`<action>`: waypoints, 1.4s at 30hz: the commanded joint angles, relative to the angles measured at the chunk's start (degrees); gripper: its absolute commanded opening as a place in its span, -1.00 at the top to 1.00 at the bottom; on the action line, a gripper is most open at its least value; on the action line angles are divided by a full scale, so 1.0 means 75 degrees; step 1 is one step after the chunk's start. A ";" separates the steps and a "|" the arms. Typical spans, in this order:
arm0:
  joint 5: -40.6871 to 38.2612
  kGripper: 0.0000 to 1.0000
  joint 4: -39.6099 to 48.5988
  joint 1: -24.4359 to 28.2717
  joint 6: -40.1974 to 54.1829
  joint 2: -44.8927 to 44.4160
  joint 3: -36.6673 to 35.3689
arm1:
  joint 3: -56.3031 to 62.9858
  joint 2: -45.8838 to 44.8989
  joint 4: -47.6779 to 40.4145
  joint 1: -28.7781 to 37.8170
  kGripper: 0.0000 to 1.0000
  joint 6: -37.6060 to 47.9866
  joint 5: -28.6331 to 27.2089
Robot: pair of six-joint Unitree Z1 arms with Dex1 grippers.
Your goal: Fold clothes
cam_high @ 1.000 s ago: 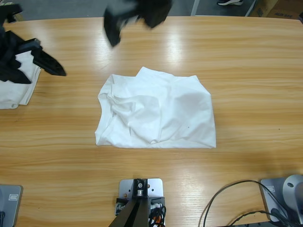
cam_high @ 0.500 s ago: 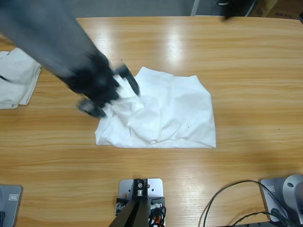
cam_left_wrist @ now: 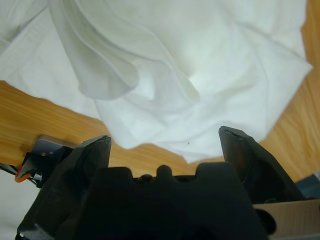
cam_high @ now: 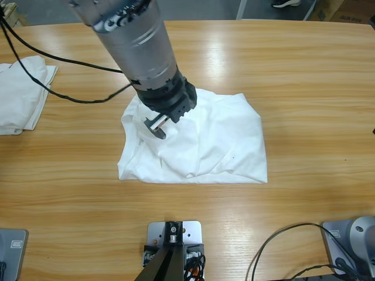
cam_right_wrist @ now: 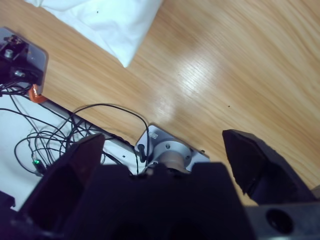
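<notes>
Over the rumpled white shirt (cam_high: 199, 140) at mid-bench (cam_high: 304, 76), the left gripper (cam_high: 156, 124) hangs with jaws spread, seemingly lined up to pinch a raised fold for folding

The left arm (cam_high: 136, 44) is a thick silver-grey cylinder with ringed bands, ending in a black wrist housing. Thin black cables (cam_high: 53, 70) trail from it. Each gripper, left (cam_left_wrist: 165, 145) and right (cam_right_wrist: 165, 145), has a blocky black body and two pointed matte-black jaws.
</notes>
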 commanded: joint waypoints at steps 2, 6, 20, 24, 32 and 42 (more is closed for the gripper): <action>0.0152 -0.37 0.0496 0.0125 -0.0412 0.1021 -0.0153 | 0.0754 -0.0298 -0.0447 -0.0102 -0.93 0.0116 0.0447; 0.0220 -0.33 0.0475 0.0189 -0.0691 0.1131 -0.0496 | 0.1270 -0.0521 -0.0764 -0.0137 -0.93 0.0195 0.0714; 0.0161 -0.20 0.0527 0.0250 -0.0891 0.1586 -0.0646 | 0.1751 -0.0809 -0.1054 -0.0292 -0.89 0.0219 0.1105; 0.0039 0.39 0.0459 0.0285 -0.0961 0.1633 -0.0739 | 0.1819 -0.0917 -0.1061 -0.0315 -0.88 0.0219 0.1117; -0.0924 1.00 0.0864 0.0693 0.0743 0.1549 -0.0955 | 0.1828 -0.0938 -0.1235 -0.0411 -0.88 0.0324 0.1117; -0.1044 1.00 0.2266 0.0702 0.1259 0.1316 -0.0847 | 0.1992 -0.0952 -0.1469 -0.0488 -0.88 0.0542 0.1185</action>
